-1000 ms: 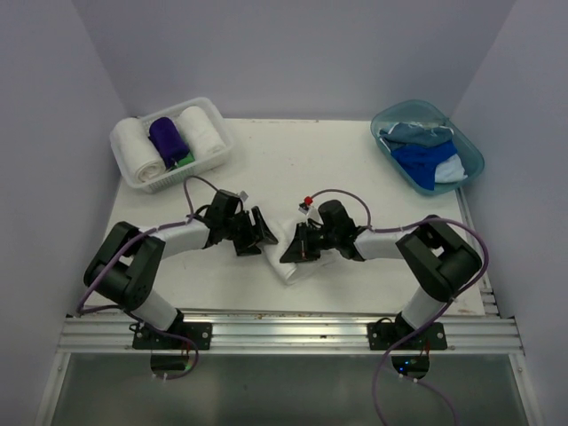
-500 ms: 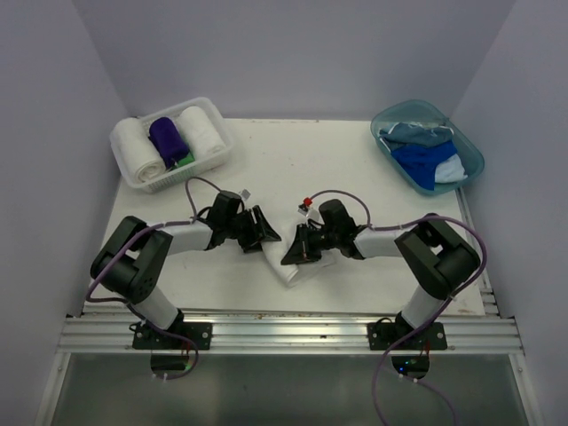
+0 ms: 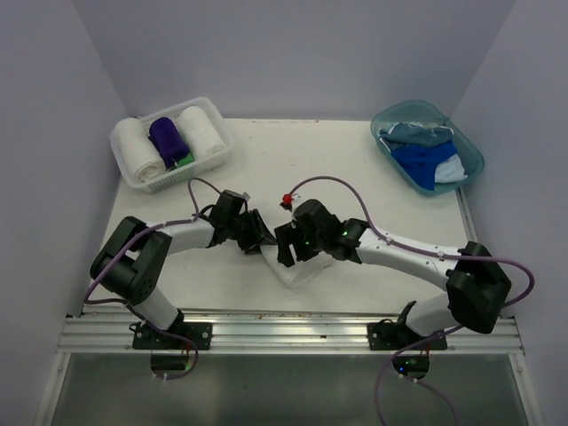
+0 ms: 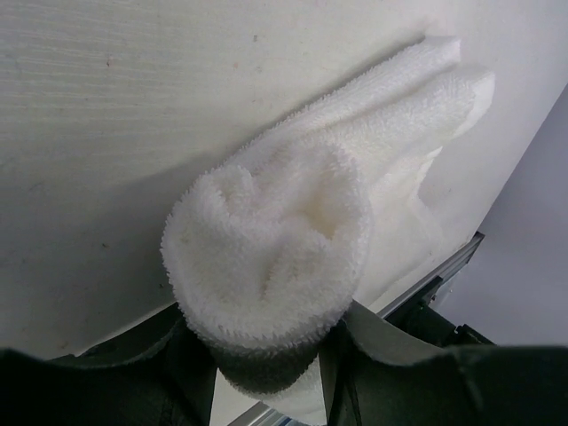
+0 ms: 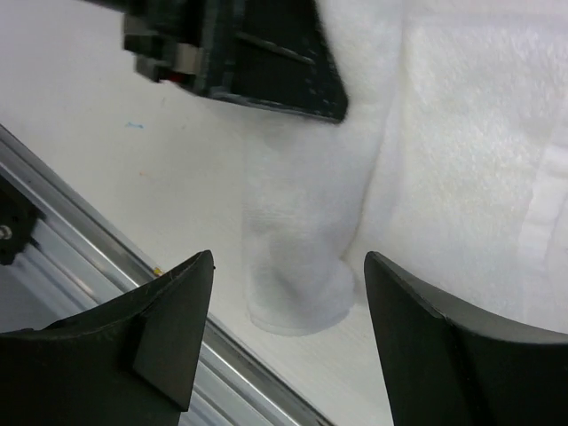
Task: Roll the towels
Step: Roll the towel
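Towel [image 4: 266, 240], rolled, clasped by left end effector [image 4: 266, 359]

Soft, even light from above; the wrist views are less crisp.
The top view is sharp, with only faint shadows on the tabletop [image 3: 355, 169]. In both wrist views the white towel [image 4: 275, 240] glares almost to washout, grey shadow pools beside it, and the close dark foreground blurs.
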Controlling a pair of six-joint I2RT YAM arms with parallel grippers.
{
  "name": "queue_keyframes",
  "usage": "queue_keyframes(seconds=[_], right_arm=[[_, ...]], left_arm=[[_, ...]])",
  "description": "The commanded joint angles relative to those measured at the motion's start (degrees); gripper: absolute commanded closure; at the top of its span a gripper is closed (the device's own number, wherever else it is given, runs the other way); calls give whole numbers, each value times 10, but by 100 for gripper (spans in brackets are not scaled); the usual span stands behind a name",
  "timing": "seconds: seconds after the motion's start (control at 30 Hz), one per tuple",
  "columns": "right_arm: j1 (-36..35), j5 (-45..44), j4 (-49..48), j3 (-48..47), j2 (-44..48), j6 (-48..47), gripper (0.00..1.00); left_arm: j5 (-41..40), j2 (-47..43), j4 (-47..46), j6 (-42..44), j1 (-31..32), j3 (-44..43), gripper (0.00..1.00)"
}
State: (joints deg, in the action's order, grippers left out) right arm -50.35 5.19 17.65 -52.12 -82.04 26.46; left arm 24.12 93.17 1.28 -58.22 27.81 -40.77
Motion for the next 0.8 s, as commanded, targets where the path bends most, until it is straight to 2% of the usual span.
queue_keyframes(seconds=[0.0, 0.07, 0.27, 0.4, 0.6, 0.63, 0.73, 0.77], right_arm=[[-92, -219, 90, -58, 6, -71, 28], [-121, -282, 91, -74, -16, -90, 28], [-207, -363, 94, -128, -92, -130, 28], [-213, -386, 111, -163, -158, -114, 29], [-220, -434, 99, -163, -197, -79, 34], [-220, -444, 100, -165, -211, -69, 36], [-220, -458, 77, -151, -225, -63, 52], [-219, -457, 68, -143, -229, -66, 70]], left_arm=[[-19, -15, 44, -13, 7, -14, 54], [-21, -18, 50, -14, 8, -18, 54], [-19, -18, 64, -24, 8, -25, 55], [-21, -21, 64, -37, 8, -19, 55], [-18, -23, 58, -54, 9, -11, 55], [-19, -28, 59, -56, 9, -10, 55], [-24, -47, 64, -66, 8, -4, 53], [-29, -54, 66, -72, 8, -2, 53]])
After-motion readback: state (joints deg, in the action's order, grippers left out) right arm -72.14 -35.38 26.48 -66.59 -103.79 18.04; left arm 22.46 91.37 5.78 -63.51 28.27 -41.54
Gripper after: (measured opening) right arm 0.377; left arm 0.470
